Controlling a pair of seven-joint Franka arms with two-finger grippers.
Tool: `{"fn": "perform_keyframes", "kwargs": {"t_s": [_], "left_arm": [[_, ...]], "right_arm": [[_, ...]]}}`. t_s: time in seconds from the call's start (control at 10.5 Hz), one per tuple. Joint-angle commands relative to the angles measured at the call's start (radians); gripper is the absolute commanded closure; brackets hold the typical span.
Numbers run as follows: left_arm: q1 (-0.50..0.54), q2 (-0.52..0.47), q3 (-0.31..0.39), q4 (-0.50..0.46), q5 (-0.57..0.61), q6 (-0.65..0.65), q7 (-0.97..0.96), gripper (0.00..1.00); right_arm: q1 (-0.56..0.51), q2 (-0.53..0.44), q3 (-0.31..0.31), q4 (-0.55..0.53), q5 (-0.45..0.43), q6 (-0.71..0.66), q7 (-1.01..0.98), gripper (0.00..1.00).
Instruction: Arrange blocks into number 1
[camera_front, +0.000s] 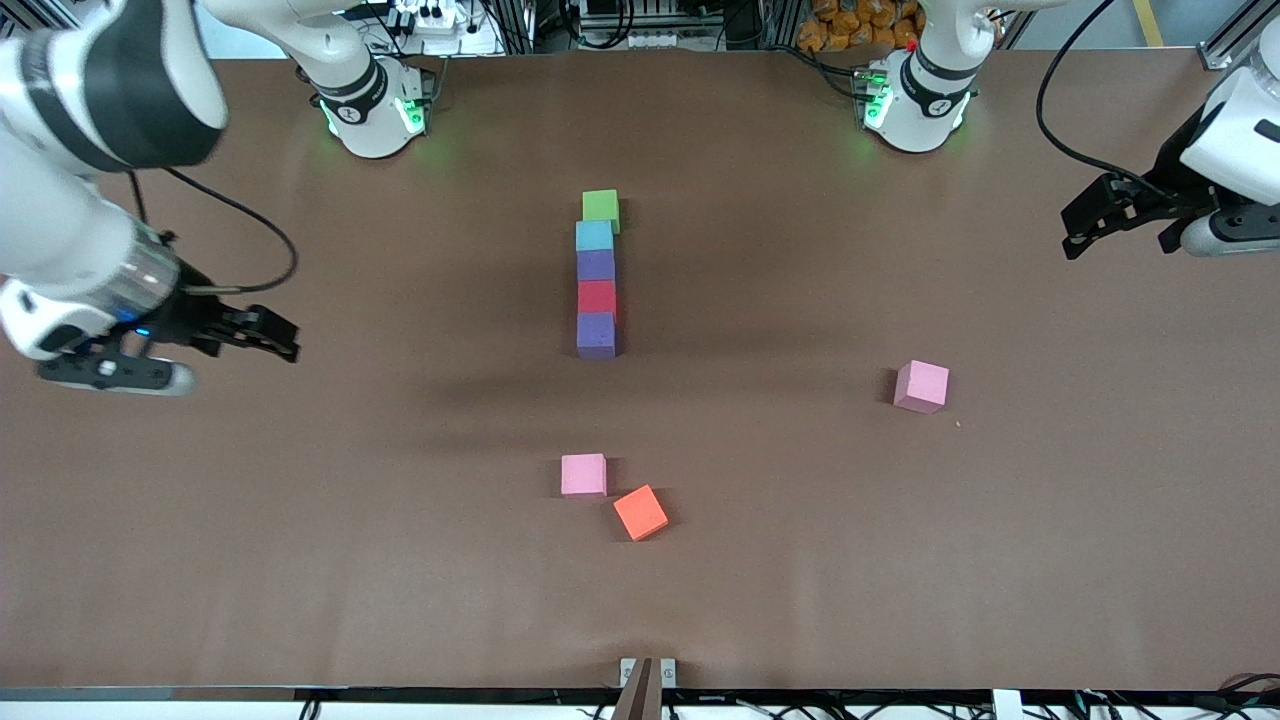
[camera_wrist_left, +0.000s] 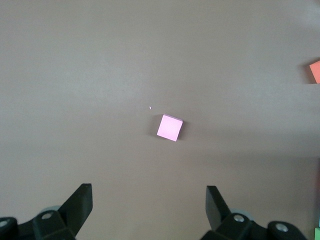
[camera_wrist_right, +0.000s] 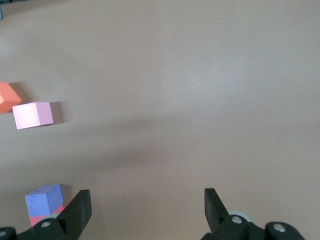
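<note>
Five blocks lie in a touching column mid-table: green (camera_front: 600, 206) farthest from the front camera, then light blue (camera_front: 594, 236), purple (camera_front: 596, 265), crimson red (camera_front: 597, 297) and a second purple (camera_front: 597, 335) nearest. The green one sits slightly offset toward the left arm's end. My left gripper (camera_front: 1078, 232) hangs open and empty over the left arm's end of the table, well clear of the column. Over the right arm's end, my right gripper (camera_front: 285, 338) is also open and empty. The right wrist view catches the near purple block (camera_wrist_right: 45, 199) with red (camera_wrist_right: 40, 219) beside it.
A pale pink cube (camera_front: 921, 386) lies alone toward the left arm's end, also seen in the left wrist view (camera_wrist_left: 169, 128). Another pink cube (camera_front: 583, 475) and an orange cube (camera_front: 640, 512) sit together nearer the front camera than the column.
</note>
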Motion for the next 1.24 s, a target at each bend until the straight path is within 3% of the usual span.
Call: {"fn": "perform_keyframes", "kwargs": {"t_s": [0.0,0.19,0.48,1.15], "left_arm": [[0.003,0.021,0.002,0.039,-0.029,-0.029,0.019,0.0],[0.003,0.026,0.004,0.045,-0.028,-0.035,0.019,0.0],[-0.003,0.023,-0.002,0.045,-0.031,-0.065,0.019,0.0],[0.0,0.015,-0.002,0.079,-0.074,-0.084,0.011,0.0]], "right_arm": [[-0.06,-0.021,0.019,0.05,-0.005,-0.073,-0.021,0.0],[-0.103,-0.008,0.017,0.123,-0.007,-0.146,-0.118,0.0],[-0.111,-0.011,0.012,0.126,-0.056,-0.148,-0.187,0.0],[-0.126,-0.011,0.014,0.126,-0.051,-0.141,-0.187,0.0]]}}
